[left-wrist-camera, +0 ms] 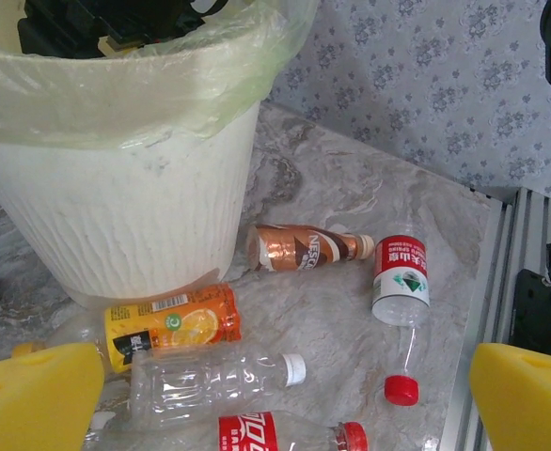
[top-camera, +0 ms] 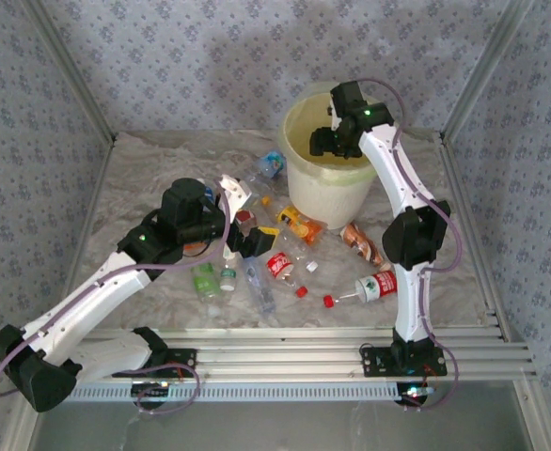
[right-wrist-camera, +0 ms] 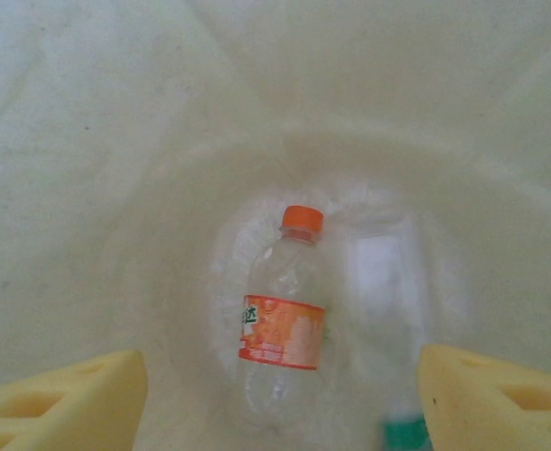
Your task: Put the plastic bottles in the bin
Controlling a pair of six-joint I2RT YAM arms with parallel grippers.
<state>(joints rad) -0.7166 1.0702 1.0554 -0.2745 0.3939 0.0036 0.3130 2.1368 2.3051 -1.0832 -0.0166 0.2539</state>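
Right gripper over bin, jaws apart, empty; orange bottle lies inside. Left gripper jaws wide apart, ready for loose bottles, bin's 8 o'clock.

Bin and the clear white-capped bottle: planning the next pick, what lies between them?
In the left wrist view, an orange-labelled bottle lies on its side between the bin and the clear white-capped bottle.

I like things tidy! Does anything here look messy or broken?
Yes, it's messy. Lots of bottles lie tipped on their sides, scattered over the table in front of the bin, and some look squashed. One orange-label bottle is inside the bin, where it belongs.
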